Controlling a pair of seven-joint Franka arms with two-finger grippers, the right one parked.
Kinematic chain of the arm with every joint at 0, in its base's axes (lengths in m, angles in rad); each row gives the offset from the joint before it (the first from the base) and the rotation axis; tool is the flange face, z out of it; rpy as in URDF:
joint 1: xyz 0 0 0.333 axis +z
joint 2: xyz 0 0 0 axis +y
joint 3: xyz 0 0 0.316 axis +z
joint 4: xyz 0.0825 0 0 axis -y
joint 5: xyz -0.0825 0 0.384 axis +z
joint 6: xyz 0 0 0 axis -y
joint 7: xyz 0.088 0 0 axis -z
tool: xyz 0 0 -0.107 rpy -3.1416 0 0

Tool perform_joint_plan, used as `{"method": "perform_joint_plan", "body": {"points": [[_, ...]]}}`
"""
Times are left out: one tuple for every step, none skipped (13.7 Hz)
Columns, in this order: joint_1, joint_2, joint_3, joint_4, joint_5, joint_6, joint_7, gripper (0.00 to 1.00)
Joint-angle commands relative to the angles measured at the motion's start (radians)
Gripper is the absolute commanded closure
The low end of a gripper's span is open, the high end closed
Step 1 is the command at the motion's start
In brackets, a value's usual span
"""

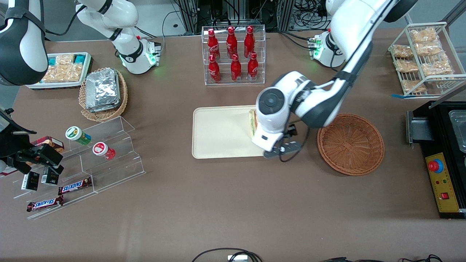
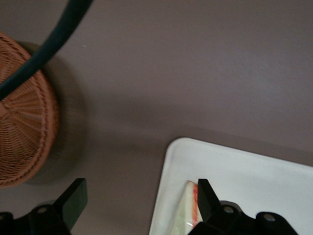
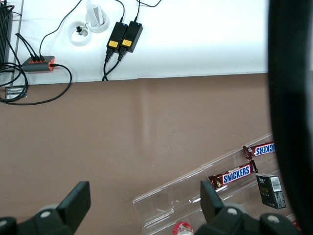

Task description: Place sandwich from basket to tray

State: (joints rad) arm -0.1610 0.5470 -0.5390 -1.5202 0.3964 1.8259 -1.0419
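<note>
Gripper: I see mine (image 2: 139, 198) hanging over the edge of the tray that faces the basket. The jaws stand spread apart, gripping nothing; one finger (image 2: 73, 198) is over bare table, the other next to the sandwich.
Sandwich: it lies on the tray (image 1: 222, 133), close to the rim nearest the basket. From the front I catch only a strip of it (image 1: 252, 121) past the arm's wrist; the wrist camera shows its pale bread and a red-orange edge (image 2: 187, 209).
Basket: the reddish-brown wicker one (image 1: 350, 143) sits on the table beside the tray, toward the working arm's end, with nothing in it that I can make out.
Arm: the white wrist housing (image 1: 271, 116) covers the tray's corner in the front camera.
Bottles: a clear rack of red bottles (image 1: 233, 54) stands farther from the front camera than the tray.
</note>
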Motion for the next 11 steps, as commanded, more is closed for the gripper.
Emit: {"method": "perform_joint_plan", "body": {"points": [[0.067, -0.045, -0.003, -0.006, -0.002, -0.034, 0.019, 0.01], [0.095, -0.059, -0.003, -0.005, -0.002, -0.057, 0.054, 0.01], [0.121, -0.068, -0.003, -0.001, -0.002, -0.086, 0.090, 0.01], [0.150, -0.085, -0.003, -0.001, -0.007, -0.096, 0.129, 0.01], [0.178, -0.102, -0.003, -0.001, -0.013, -0.100, 0.172, 0.01], [0.204, -0.120, -0.004, -0.005, -0.019, -0.106, 0.213, 0.01], [0.231, -0.134, -0.004, -0.008, -0.022, -0.111, 0.247, 0.01], [0.271, -0.154, -0.007, -0.009, -0.042, -0.115, 0.294, 0.01], [0.293, -0.177, -0.004, -0.009, -0.074, -0.123, 0.356, 0.01], [0.308, -0.208, 0.005, -0.012, -0.097, -0.144, 0.425, 0.01], [0.314, -0.240, 0.045, -0.015, -0.128, -0.167, 0.491, 0.01]]}}
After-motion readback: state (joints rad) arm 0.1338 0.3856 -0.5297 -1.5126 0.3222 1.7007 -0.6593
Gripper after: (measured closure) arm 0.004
